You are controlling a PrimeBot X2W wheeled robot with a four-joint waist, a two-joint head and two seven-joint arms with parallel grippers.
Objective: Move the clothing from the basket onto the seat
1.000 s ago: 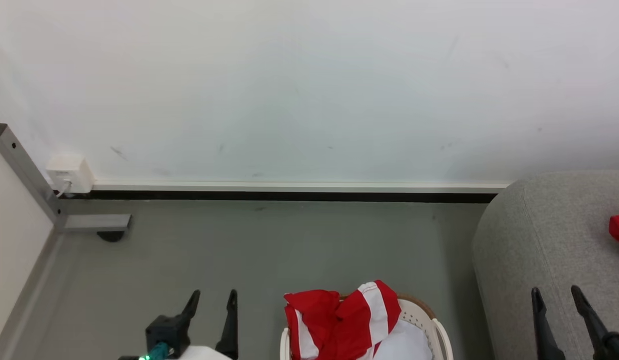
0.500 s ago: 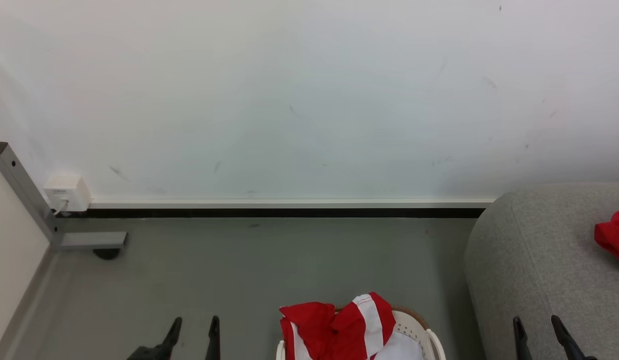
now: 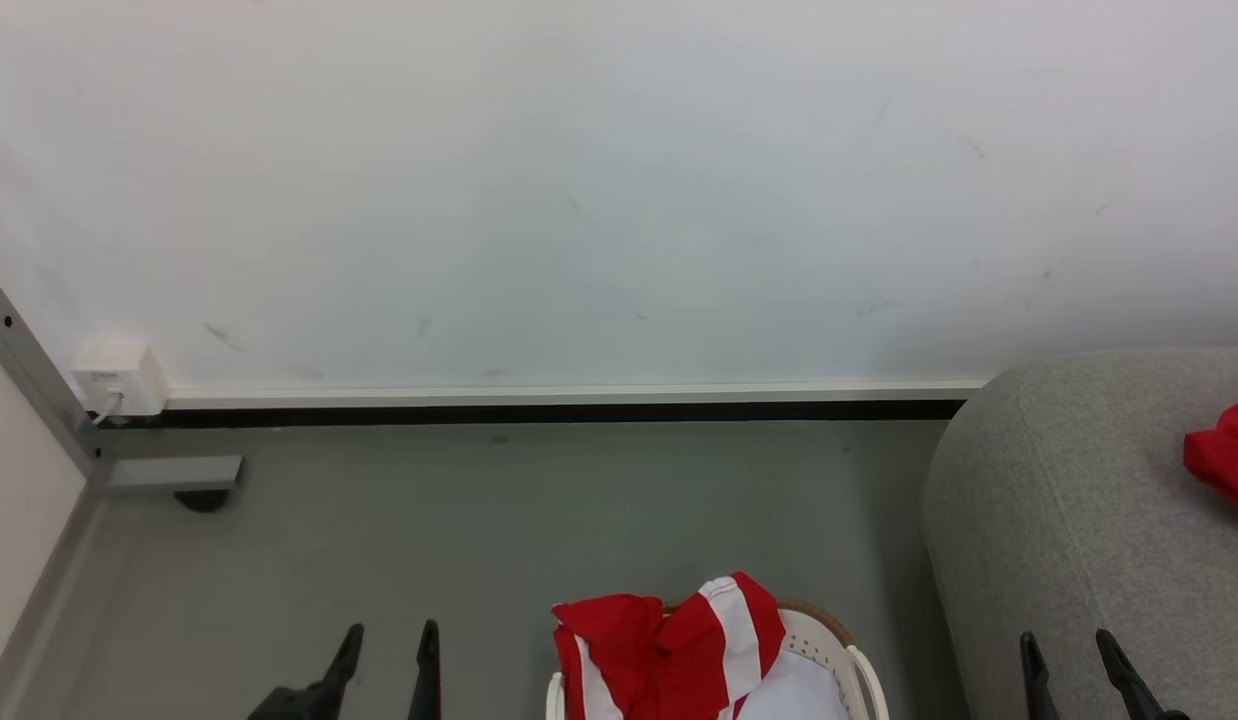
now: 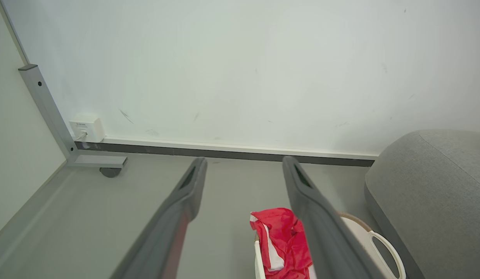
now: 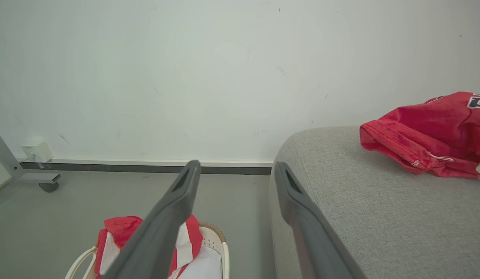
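In the head view, the left gripper and right gripper stand open and empty on either side of the basket. Striped clothing is heaped against its rim. One red garment already lies on the seat.

In the left wrist view, the spread fingers frame that heap from well above.

In the right wrist view, a white pad lies beside the clothing.

The step in hand looks like the reach for the next piece. It calls for lowering a gripper into the basket and pinching thin fabric - not the pad.
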